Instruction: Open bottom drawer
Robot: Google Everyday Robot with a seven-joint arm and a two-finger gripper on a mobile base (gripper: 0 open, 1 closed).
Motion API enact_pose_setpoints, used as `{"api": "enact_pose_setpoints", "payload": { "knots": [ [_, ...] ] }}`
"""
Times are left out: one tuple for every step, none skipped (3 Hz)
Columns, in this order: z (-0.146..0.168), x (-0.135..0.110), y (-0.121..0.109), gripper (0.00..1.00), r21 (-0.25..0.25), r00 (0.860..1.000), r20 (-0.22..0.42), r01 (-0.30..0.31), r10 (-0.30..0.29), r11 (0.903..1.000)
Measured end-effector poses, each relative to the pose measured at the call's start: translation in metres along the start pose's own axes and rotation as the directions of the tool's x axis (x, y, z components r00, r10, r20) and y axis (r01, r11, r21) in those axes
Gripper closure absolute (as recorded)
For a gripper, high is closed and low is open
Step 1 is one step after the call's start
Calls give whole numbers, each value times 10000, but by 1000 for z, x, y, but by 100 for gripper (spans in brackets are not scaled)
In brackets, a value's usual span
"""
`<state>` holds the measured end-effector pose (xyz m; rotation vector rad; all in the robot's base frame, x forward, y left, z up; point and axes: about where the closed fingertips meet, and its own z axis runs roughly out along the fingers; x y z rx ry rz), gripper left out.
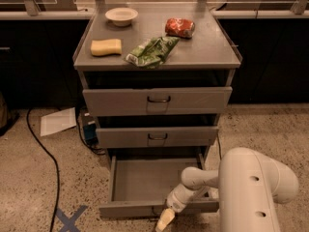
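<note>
The bottom drawer (145, 180) of the grey metal cabinet stands pulled out towards me, showing a plain grey tray inside. Its front panel (125, 210) is low in the view. My gripper (165, 220) is at the middle of that front panel, where the handle is, and covers it. My white arm (251, 187) reaches in from the lower right. The mid-sized drawer (157, 136) and the tallest-fronted drawer (157, 100) above are both pushed in.
On the cabinet top (203, 52) lie a white bowl (121, 16), a yellow sponge (106, 47), a green chip bag (152, 51) and a red can (180, 27). A black cable (46, 153), white paper (58, 121) and a blue tape cross (70, 220) are on the floor at left.
</note>
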<state>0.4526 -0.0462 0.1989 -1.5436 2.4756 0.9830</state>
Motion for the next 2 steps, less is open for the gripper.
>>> {"api": "enact_pose_setpoints", "payload": {
  "knots": [
    [-3,-4,-5,0,-82,10000,-15,-62,62,9999],
    [-3,-4,-5,0,-82,10000,-15,-62,62,9999]
  ]
}}
